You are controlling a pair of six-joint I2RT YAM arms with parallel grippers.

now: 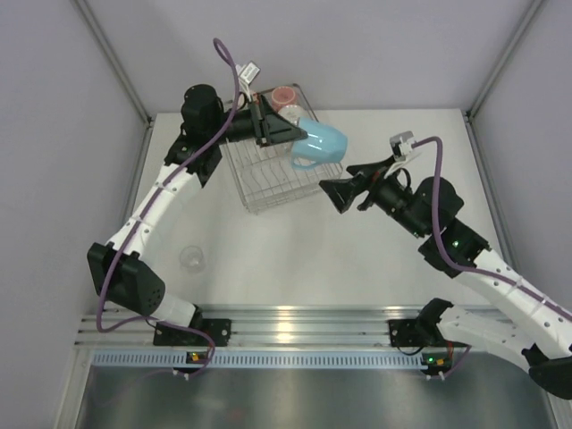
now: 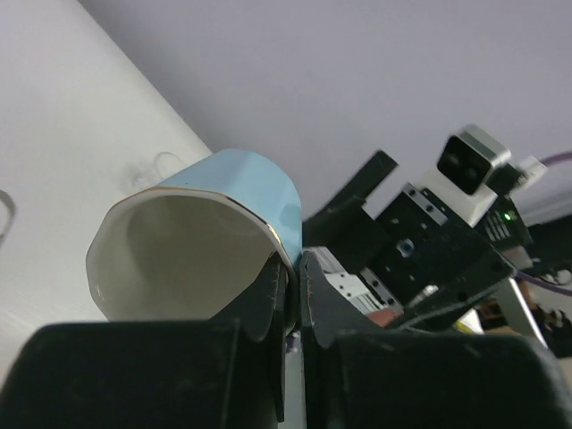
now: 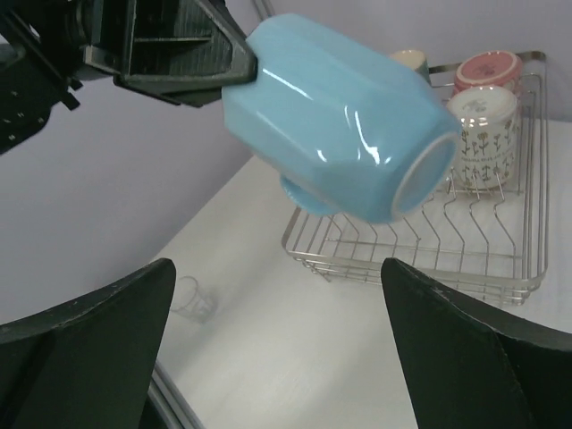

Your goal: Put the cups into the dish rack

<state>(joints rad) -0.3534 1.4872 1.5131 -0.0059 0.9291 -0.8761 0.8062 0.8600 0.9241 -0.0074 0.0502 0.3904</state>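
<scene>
1. While the left gripper (image 2: pixel 290 277) is clamped on the rim of the light blue mug (image 3: pixel 349 116), one finger sits inside the mouth and one outside.
2. The mug hangs in the air, tilted on its side, base pointing away from the left gripper and handle turned downward.
3. The dish rack (image 1: pixel 268 192) stands on the table directly below the left gripper and the mug.
4. The right gripper (image 3: pixel 277 268) has its jaws wide apart and holds nothing. The mug is just ahead of and above its fingers, apart from them.
5. A pink cup (image 3: pixel 487 71), a white flowered cup (image 3: pixel 487 125) and a cream cup (image 3: pixel 411 61) stand together in the rack, beyond the mug as seen from the right gripper.
6. A clear glass tumbler (image 1: pixel 192 258) stands on the table, well apart from both grippers.
</scene>
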